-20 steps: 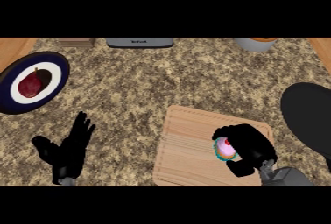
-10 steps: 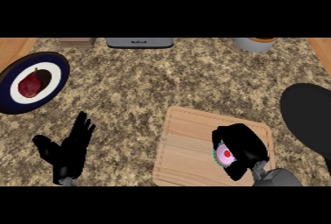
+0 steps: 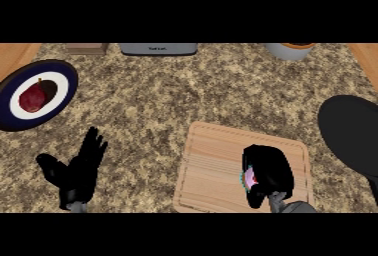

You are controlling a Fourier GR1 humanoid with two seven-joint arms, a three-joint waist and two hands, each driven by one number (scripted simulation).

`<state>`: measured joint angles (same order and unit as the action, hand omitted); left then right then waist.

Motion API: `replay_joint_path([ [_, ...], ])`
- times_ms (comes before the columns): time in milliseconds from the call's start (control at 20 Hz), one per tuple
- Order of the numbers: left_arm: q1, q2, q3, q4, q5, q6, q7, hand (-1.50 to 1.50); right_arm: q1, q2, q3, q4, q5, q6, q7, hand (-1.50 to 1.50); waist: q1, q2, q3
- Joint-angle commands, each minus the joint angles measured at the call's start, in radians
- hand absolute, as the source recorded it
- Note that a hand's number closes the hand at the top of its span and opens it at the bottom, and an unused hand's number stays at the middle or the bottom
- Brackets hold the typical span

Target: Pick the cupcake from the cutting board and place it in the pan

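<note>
On the wooden cutting board (image 3: 214, 165) at the lower middle, my right hand (image 3: 269, 170) curls over the cupcake (image 3: 249, 176). Only a sliver of its pink top and teal rim shows at the hand's left side. The black pan (image 3: 354, 137) lies at the right edge, just right of the board. My left hand (image 3: 77, 170) rests open at the lower left, fingers up, away from the board.
A dark-rimmed plate (image 3: 33, 95) with a red fruit sits at the far left. Along the back edge stand a grey appliance (image 3: 159, 48), a small brown block (image 3: 86, 48) and a grey pot (image 3: 290, 50). Wooden edging shows at both upper corners.
My right hand has closed further over the cupcake, hiding more of it. The left hand has not moved.
</note>
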<state>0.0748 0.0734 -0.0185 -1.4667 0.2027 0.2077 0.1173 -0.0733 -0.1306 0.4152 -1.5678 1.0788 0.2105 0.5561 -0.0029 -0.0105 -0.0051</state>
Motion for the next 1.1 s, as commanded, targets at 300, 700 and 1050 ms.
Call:
replay_joint_path([
  [300, 0.049, -0.018, -0.015, -0.015, -0.008, 0.005, 0.005, 0.0, 0.055, -0.006, 0.084, -0.313, 0.295, -0.218, 0.158, 1.5, -0.014, 0.0, 0.004],
  [700, -0.002, -0.006, -0.002, -0.004, -0.019, 0.015, 0.043, 0.0, 0.045, 0.033, 0.04, -0.597, 0.361, -0.1, 0.291, 1.5, -0.004, 0.008, 0.005],
  [1050, 0.023, -0.022, -0.003, -0.009, -0.01, -0.019, -0.007, 0.0, -0.056, -0.021, -0.301, -0.534, 0.097, -0.096, 0.164, 1.5, 0.005, 0.011, 0.005],
])
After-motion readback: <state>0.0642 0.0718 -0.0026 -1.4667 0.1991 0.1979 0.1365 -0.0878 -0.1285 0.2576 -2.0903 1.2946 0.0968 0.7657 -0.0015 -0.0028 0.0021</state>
